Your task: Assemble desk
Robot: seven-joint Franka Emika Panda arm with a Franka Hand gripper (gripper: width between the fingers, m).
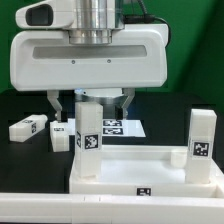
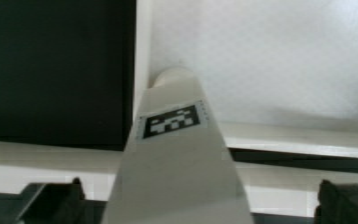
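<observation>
- Wrist view shows the claw (image 2: 197, 200) with jaws wide apart, empty, straddling one upright leg (image 2: 179, 150).
- Leg's long axis runs vertical, standing on the desk top (image 1: 125, 165) at the exterior view's left.

You see a white desk leg (image 2: 179, 175) standing between the spread fingers (image 2: 51, 200) of the gripper (image 2: 197, 202), touching neither. Its tag (image 2: 172, 121) faces you, with black worktop (image 2: 51, 70) beyond.

Below the pincer (image 1: 91, 104), the leg (image 1: 88, 140) and desk top (image 1: 130, 176) look like smooth, matt white plastic, the arm shell (image 1: 90, 60) above it is glossy white, and the table (image 1: 18, 100) underneath is dull black.
</observation>
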